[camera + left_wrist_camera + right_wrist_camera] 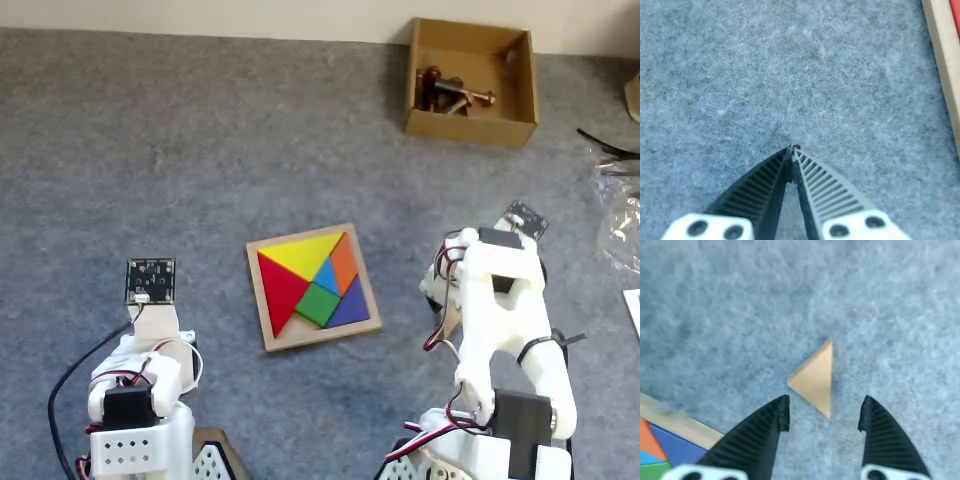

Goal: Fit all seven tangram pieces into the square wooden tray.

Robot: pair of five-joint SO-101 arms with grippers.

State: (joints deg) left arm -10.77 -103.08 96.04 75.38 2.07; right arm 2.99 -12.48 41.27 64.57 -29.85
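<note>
Carpet (150, 150) open around tray (325, 336), box (470, 128) well apart

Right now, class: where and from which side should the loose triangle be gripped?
Probably from straight above: the triangle lies flat on the carpet, so only its thin edges offer grip. Close the open right gripper across its long edge and opposite corner.

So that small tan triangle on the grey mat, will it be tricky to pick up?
Probably stiff and light: the tan triangle looks like a thin wooden tile. It lies flat, so it cannot roll, but offers little edge to pinch. The fuzzy grey mat likely stops it sliding when nudged.
</note>
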